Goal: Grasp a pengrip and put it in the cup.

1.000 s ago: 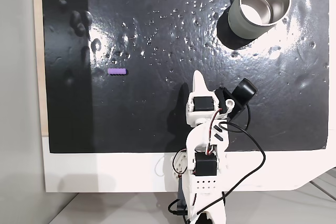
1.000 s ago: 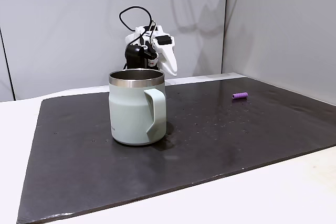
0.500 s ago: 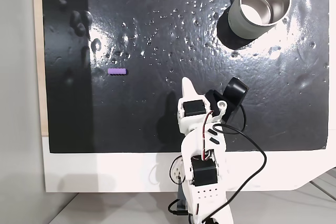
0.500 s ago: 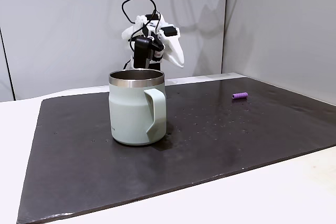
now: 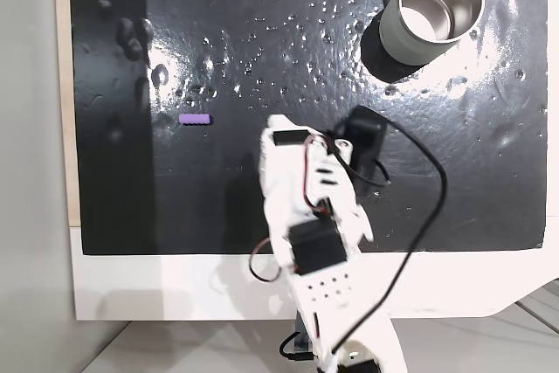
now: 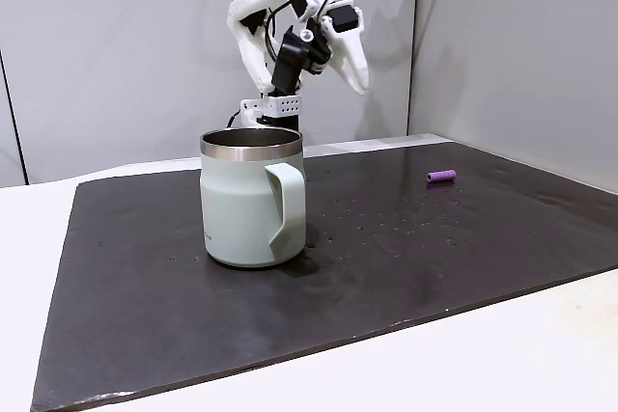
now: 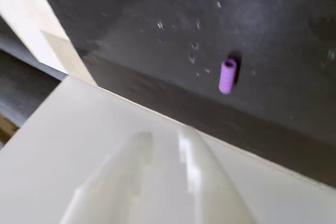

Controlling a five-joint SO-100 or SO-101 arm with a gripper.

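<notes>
Raised high off the black mat point(image 6: 386, 267), the white gripper point(image 6: 352, 55) holds nothing; whether its fingers are spread or pressed together I cannot tell. In the top-down fixed view the pengrip point(image 5: 194, 119) lies flat on the mat at about ten o'clock from the arm, well apart from it. Far off at two o'clock stands the cup point(image 5: 432, 10), upright.

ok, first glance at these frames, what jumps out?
The white arm reared high above the back of the black mat, jaws not clearly visible. Then the steel cup, standing near the front of the mat in that fixed view, and the tiny purple pengrip lying alone far to its right.
</notes>
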